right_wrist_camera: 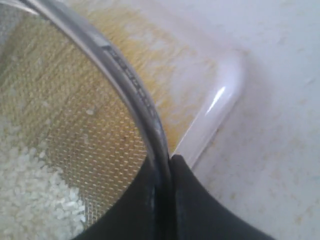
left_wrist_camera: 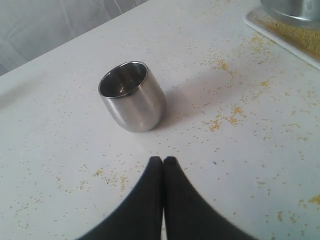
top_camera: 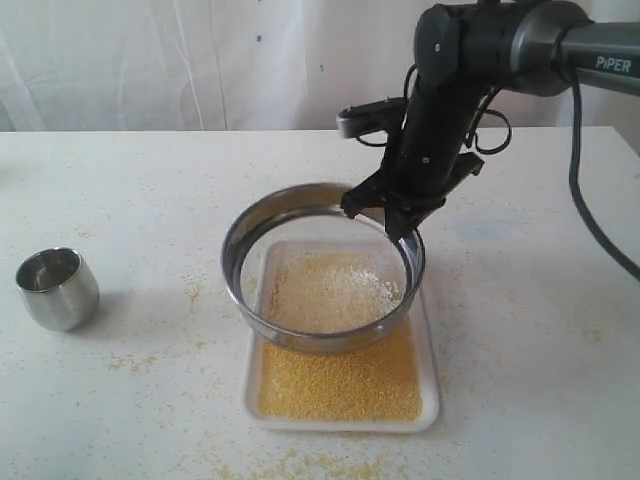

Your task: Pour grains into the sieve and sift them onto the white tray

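**Pouring judged complete; sifting well advanced.**
The right hand (top_camera: 400, 225) grasps the sieve (top_camera: 322, 345) rim above the white tray (top_camera: 431, 408). Yellow grains (top_camera: 340, 385) cover the tray, with a paler remainder inside the sieve. The left hand (left_wrist_camera: 163, 161) is clenched and empty beside the steel cup (left_wrist_camera: 132, 96).

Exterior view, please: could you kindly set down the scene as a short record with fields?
Right claw: shut on the rim of the round stainless-steel mesh sieve
Sieve: over the flat white rectangular tray; pale coarse grains inside
Tray: fine yellow grains spread on it
Left claw: shut, empty
Small steel cup: upright on the white table, apart from the tray
Table: scattered yellow specks
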`<state>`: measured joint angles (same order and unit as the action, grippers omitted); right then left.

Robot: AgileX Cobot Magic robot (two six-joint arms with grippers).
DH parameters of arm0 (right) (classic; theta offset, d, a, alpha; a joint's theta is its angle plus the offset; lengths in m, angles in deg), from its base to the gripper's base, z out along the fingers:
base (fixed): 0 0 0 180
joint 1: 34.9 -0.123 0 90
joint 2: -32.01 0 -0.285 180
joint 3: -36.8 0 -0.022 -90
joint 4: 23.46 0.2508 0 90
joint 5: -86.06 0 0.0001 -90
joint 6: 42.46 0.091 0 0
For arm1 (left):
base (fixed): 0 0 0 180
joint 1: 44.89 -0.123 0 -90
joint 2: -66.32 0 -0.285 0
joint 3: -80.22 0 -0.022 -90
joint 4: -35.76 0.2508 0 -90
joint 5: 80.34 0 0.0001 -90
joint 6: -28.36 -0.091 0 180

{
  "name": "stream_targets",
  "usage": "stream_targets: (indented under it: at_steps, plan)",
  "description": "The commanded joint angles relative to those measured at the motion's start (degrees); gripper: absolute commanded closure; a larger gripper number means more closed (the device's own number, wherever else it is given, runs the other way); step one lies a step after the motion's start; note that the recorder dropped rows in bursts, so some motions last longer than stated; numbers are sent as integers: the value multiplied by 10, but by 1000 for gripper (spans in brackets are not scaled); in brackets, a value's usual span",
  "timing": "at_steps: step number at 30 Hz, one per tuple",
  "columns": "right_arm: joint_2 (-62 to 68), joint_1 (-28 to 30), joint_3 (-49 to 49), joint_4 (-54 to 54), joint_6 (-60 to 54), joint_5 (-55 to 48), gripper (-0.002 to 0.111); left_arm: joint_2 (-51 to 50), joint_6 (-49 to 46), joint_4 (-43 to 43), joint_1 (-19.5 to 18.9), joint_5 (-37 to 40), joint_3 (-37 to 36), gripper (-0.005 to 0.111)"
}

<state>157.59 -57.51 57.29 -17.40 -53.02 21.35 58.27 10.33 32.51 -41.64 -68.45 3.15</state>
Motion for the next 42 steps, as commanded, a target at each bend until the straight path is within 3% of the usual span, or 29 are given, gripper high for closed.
stream_targets:
  at_steps: [1,2,4,5,7,8,9,11,12,13,15,17,18,20,21,22,24,25,27,30,32,33,34,35,36,38,39,41,42]
  plan:
    - [1,8,4,140,-245,-53,108,3,0,-2,4,1,-1,106]
    - [1,8,4,95,-178,-53,108,3,0,-2,4,1,-1,106]
    - [0,17,4,-32,94,28,108,3,0,-2,4,1,-1,106]
    - [0,20,4,-6,80,17,108,3,0,-2,4,1,-1,106]
    - [1,16,4,146,-191,-53,108,3,0,-2,4,1,-1,106]
    - [2,12,1,169,-253,-53,108,3,0,-2,4,1,-1,106]
    - [-1,11,1,139,-235,-53,108,3,0,-2,4,1,-1,106]
    - [-5,13,2,17,-61,28,108,3,0,-2,4,1,-1,106]
    - [-6,15,2,-41,111,54,108,3,0,2,4,1,-1,106]
    - [-6,16,2,-24,109,48,108,3,0,3,4,1,-1,106]
    - [-4,13,3,129,-185,-49,108,3,0,3,4,1,-1,106]
    - [-1,8,3,146,-274,-53,108,3,0,3,3,1,-1,106]
    - [-1,8,3,88,-195,-32,108,3,0,3,3,1,-1,106]
    - [-2,13,3,-33,102,46,108,3,0,3,3,1,-1,106]
    - [-2,14,3,-43,146,44,108,3,0,3,3,1,-1,106]
    - [-2,14,3,-7,71,29,108,3,0,3,3,1,-1,106]
    - [-2,6,3,134,-218,-53,108,3,0,3,3,1,-1,106]
    - [-2,3,3,161,-278,-53,108,3,0,3,3,1,-1,106]
    - [-4,4,4,110,-201,-43,108,3,0,3,3,1,-1,106]
    - [-7,9,4,-15,109,34,108,3,0,3,3,1,-1,106]
    - [-7,5,4,149,-191,-53,108,3,0,3,3,1,-1,106]
    - [-7,2,4,139,-242,-53,108,3,0,3,3,1,-1,106]
    - [-9,2,4,82,-152,-24,108,3,0,3,3,1,-1,106]
    - [-11,8,4,-61,75,44,108,3,0,3,3,1,-1,106]
    - [-12,9,4,-73,152,39,108,3,0,3,3,1,-1,106]
    - [-12,2,4,130,-196,-53,108,3,0,3,3,1,-1,106]
    - [-12,-3,4,156,-253,-53,108,3,0,3,3,1,-1,106]
    - [-22,-2,4,2,-97,20,108,3,0,3,3,1,-1,106]
    - [-26,0,4,-106,106,56,108,3,0,3,3,1,-1,106]
